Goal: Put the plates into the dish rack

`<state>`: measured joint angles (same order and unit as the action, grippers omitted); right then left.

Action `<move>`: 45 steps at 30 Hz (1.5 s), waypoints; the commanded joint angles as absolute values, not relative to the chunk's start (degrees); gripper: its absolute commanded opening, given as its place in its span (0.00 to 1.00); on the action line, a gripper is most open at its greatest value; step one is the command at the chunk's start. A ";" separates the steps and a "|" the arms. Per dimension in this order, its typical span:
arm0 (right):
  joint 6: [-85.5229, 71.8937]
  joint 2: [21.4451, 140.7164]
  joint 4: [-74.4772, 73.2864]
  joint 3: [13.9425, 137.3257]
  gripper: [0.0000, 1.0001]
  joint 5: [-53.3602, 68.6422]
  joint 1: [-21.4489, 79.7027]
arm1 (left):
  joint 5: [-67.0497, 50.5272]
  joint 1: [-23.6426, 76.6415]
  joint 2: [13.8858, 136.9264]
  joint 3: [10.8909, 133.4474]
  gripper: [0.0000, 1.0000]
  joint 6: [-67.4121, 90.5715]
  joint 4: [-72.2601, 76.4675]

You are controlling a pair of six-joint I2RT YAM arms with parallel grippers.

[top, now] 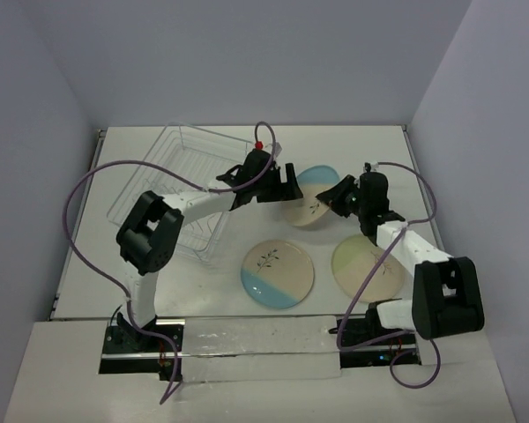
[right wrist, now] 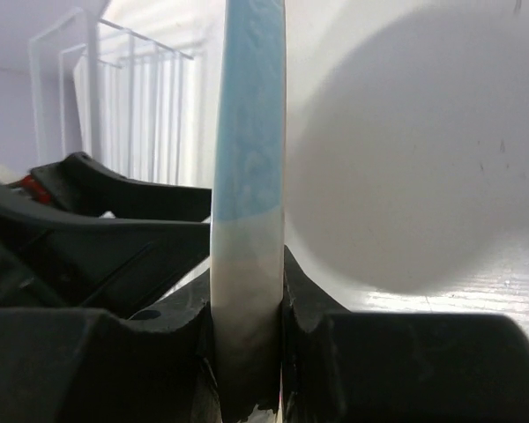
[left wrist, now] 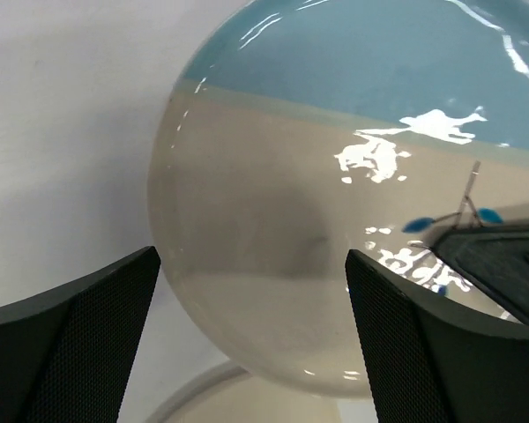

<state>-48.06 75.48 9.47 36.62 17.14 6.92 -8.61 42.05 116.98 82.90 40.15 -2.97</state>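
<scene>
1. Right wrist view: right gripper [right wrist: 247,304] jaws are clamped on the rim of the blue-segment plate [right wrist: 247,176], which stands edge-on between them.
2. Left gripper [left wrist: 251,264] jaws are wide apart. The same plate's face is just ahead of them, ungripped.
3. Dish rack [top: 172,181] is behind the left jaws. Second blue plate [top: 278,273] and green plate [top: 370,269] lie flat, nearer the bases.
4. Risk: the rim pinch on glossy glaze is thin, so the plate could slip or swing if the left jaw knocks it.

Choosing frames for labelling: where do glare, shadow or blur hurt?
Left wrist: white glare patches on the gripped plate, near its twig drawing. Right wrist: the plate's round shadow darkens the table; dish rack behind washed out. Top external: even light.
</scene>
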 commanded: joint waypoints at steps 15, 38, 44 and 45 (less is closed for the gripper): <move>-46.85 57.43 24.38 38.84 0.00 48.22 3.24 | -10.32 36.33 81.69 65.52 0.99 32.38 5.53; -68.16 64.31 55.61 39.38 0.00 61.28 3.70 | -53.46 33.49 83.34 58.19 0.27 32.99 25.87; -71.81 69.69 62.48 39.70 0.00 63.02 4.82 | -52.26 33.49 83.37 59.04 0.00 34.20 27.07; -71.38 69.93 61.85 39.87 0.00 62.95 4.83 | -51.70 33.49 83.04 58.99 0.00 34.12 27.14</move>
<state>-63.41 68.87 54.66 36.64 64.72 2.81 -53.76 32.14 82.85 57.78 38.55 22.26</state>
